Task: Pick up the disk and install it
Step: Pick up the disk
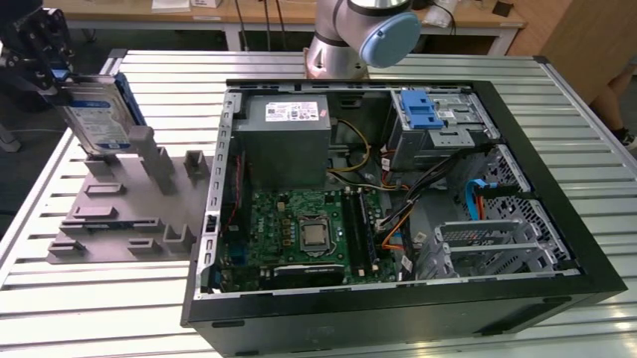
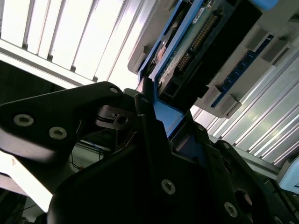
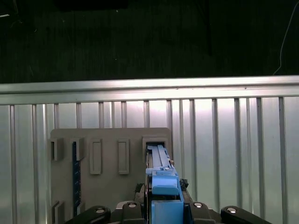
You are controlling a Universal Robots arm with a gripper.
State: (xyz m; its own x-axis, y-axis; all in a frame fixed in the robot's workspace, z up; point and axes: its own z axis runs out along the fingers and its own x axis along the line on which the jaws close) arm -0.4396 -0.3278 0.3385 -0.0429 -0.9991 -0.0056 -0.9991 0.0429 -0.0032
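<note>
In the exterior view, my gripper (image 1: 58, 74) is at the far left, shut on the top end of the disk (image 1: 95, 115). The disk is a silver drive with a blue-and-white label in a blue carrier. It hangs upright, with its lower end just above the grey holder plate (image 1: 119, 216). The first wrist view looks down the disk (image 3: 162, 184) edge-on, with an empty slot (image 3: 154, 142) of the plate beyond it. In the second wrist view, black fingers (image 2: 149, 126) clamp the blue carrier of the disk (image 2: 201, 42), whose circuit-board side shows.
An open computer case (image 1: 214, 224) lies on the slatted metal table (image 1: 89, 298) at the exterior view's right of the plate. Inside are a grey power-supply box (image 1: 289, 138), a motherboard (image 1: 309, 235) and a blue caddy (image 1: 423, 112) in the drive cage. The arm's base (image 1: 348, 37) stands behind the case.
</note>
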